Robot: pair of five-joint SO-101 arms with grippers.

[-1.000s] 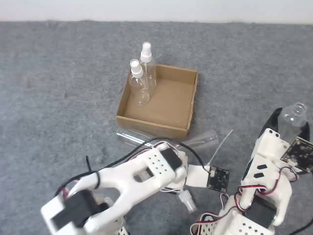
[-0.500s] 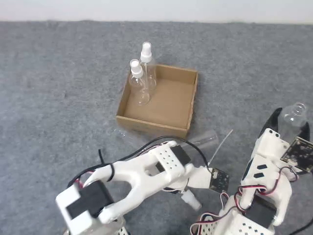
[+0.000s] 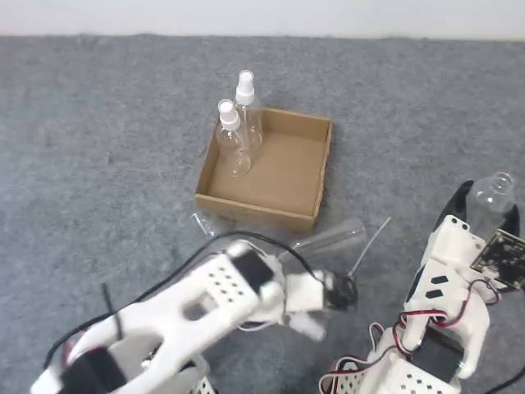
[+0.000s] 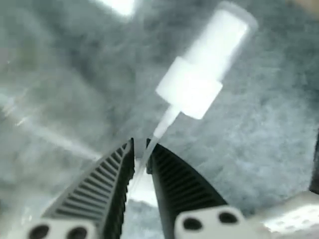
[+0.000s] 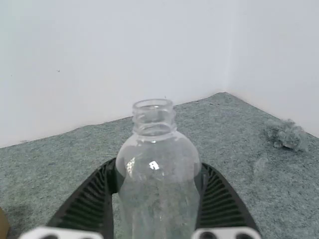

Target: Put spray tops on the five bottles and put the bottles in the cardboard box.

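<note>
Now that the left arm has swung across, the left pincer (image 4: 140,149) pinches a spray top (image 4: 199,74) by its tube (head free) near the cardboard box (image 3: 321,164); the right pincer (image 5: 157,172) grips an uncapped bottle (image 5: 154,144), so capping should follow.

The left gripper's (image 4: 140,145) fingers leave only a narrow slot between them, and the thin tube of a spray top (image 4: 197,74) fills it. The top's white head sits just past the fingertips. Farther out, a lying bottle (image 3: 332,238) bars the low way to the cardboard box (image 3: 254,207). Inside the box, two capped bottles (image 3: 232,139) take one far corner, and the remaining floor is open. An uncapped bottle (image 5: 157,199) fills the gap between the right gripper's (image 5: 158,172) fingers, with open air above its mouth.
</note>
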